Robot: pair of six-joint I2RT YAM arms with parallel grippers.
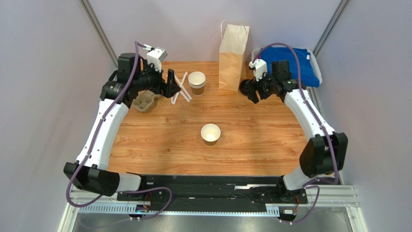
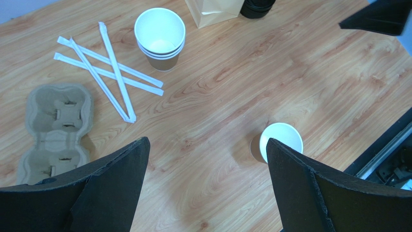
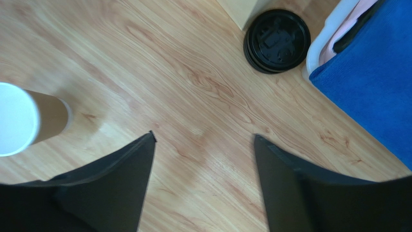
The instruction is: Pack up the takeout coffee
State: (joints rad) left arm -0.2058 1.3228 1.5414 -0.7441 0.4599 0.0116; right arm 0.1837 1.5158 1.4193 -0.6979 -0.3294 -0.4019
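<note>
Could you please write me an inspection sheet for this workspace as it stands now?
Surface: wooden table, no spills seen.
Job's things: single paper cup upright mid-table, no lid on it; paper bag standing at the far edge; stack of black lids beside the bag.
Clutter: stack of lidless cups, wrapped straws, pulp cup carrier, blue cloth in a white bin at the far right.
Grippers: left gripper open, empty; right gripper open, empty, near the lids.
Cables: purple cables routed along both arms.
Surroundings: grey walls, metal frame posts.
</note>
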